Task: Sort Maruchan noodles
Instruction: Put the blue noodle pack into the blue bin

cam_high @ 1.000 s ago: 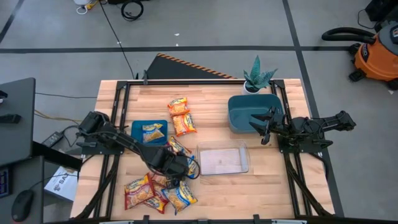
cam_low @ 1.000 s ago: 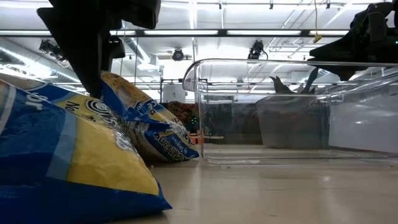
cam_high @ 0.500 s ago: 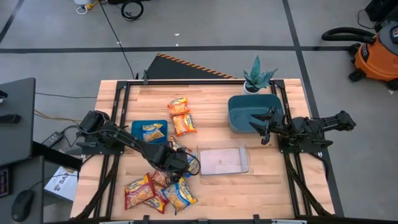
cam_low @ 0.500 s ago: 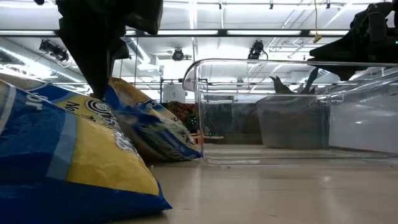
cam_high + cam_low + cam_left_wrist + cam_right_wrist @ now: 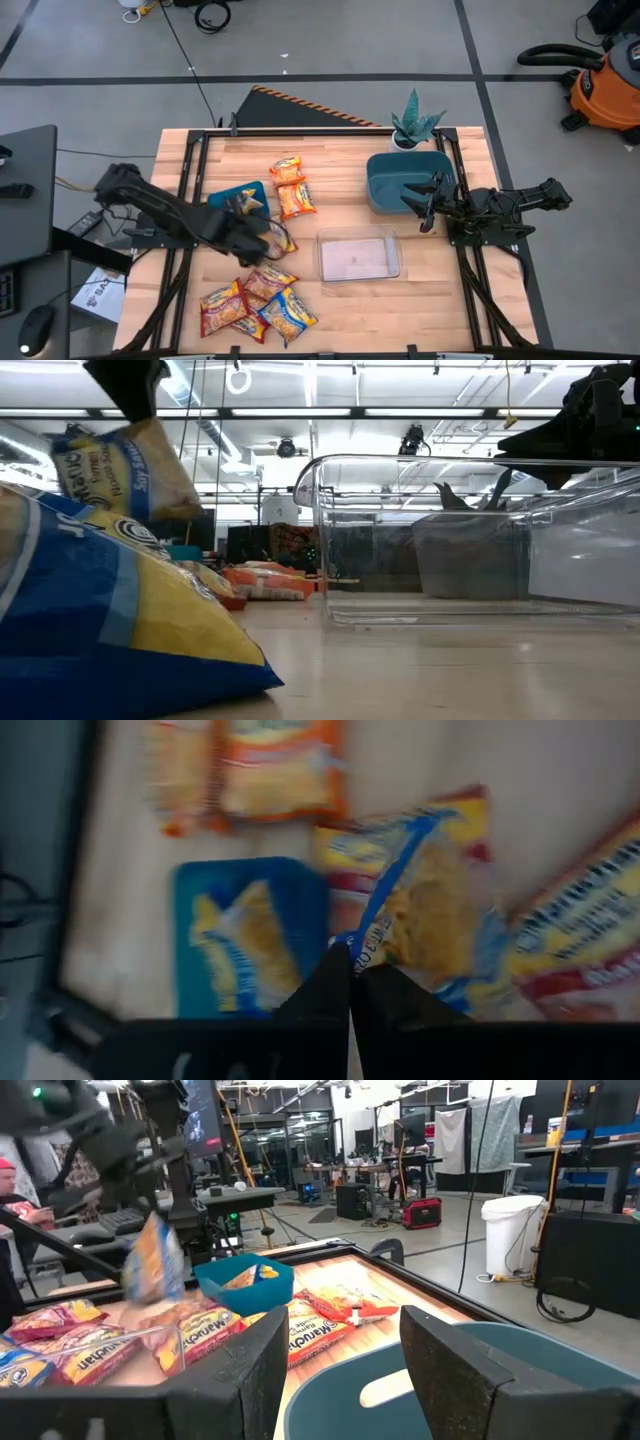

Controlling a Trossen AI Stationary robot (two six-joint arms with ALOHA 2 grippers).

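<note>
Several Maruchan noodle packets lie on the wooden table: a loose pile point(image 5: 250, 300) near the front left, two orange ones point(image 5: 292, 186) farther back, and one in a small blue tray point(image 5: 240, 207). My left gripper point(image 5: 262, 232) is shut on a blue-trimmed yellow packet point(image 5: 430, 910), held in the air between the tray and the pile. That packet also shows high up in the low view point(image 5: 125, 470). My right gripper point(image 5: 420, 207) waits open over the teal bin point(image 5: 405, 182), touching nothing. My left gripper pinches the blue-trimmed packet by its sealed end edge point(image 5: 356, 948) between its two fingers. The fingers slant downward from above. The packet hangs tilted below the fingers point(image 5: 135, 400), lifted clear of the table and of the other packets.
A clear plastic container point(image 5: 358, 255) stands at mid-table, right of the held packet. A potted plant point(image 5: 415, 125) sits at the far edge behind the teal bin. Bare wood lies along the front right of the table.
My left gripper has taken hold of the blue-trimmed packet at the top of the pile. It then rose and drew back toward the table's left and far side, tipping less steeply. The packet has gone from leaning on the pile to hanging clear in the air.
</note>
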